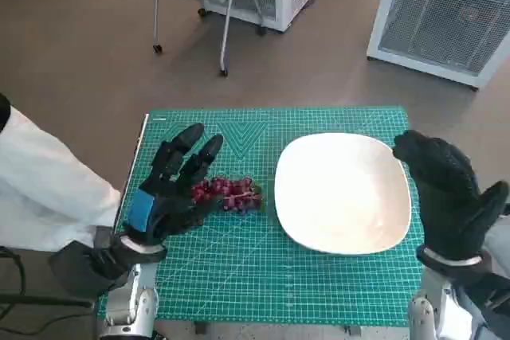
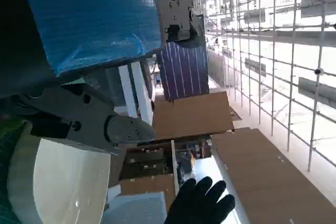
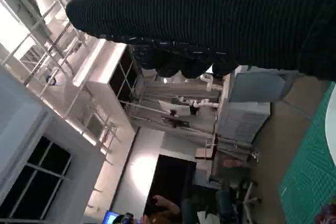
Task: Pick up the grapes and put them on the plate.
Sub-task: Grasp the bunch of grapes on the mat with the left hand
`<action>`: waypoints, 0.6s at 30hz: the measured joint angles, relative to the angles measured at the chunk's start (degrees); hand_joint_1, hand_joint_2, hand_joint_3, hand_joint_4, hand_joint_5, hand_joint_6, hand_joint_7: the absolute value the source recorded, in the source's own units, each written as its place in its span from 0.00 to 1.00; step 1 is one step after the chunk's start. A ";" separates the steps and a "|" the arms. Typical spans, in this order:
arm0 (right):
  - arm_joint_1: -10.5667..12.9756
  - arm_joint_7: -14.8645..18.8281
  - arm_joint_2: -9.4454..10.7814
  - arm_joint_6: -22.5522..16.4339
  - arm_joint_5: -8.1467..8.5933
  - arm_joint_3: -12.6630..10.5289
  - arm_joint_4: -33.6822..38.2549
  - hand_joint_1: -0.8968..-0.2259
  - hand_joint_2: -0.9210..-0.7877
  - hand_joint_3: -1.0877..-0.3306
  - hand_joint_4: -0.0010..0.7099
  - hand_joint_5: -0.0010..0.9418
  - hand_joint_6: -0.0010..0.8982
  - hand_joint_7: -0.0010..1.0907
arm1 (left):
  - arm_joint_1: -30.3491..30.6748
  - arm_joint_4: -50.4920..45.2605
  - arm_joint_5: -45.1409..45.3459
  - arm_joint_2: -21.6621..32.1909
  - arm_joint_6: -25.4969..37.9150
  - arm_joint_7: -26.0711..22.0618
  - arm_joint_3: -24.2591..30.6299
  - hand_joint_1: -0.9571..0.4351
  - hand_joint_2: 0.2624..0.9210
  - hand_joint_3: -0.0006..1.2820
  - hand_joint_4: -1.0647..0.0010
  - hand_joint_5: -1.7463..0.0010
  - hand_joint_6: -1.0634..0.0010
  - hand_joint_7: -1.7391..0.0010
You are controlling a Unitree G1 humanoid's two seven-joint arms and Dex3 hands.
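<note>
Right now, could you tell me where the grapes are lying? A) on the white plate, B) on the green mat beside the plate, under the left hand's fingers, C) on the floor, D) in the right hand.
B: the grapes lie on the green mat beside the plate, at the left hand.

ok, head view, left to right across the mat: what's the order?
Black left hand with blue tape → bunch of red grapes → white rounded-square plate → right hand in black knitted glove.
</note>
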 measured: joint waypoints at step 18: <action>0.01 0.00 -0.11 -0.58 -0.21 0.11 0.19 0.74 0.00 0.70 0.72 0.34 0.25 0.75 | 0.02 -0.01 -0.03 0.04 0.42 -0.06 0.03 0.61 1.00 0.20 0.73 1.00 0.93 0.68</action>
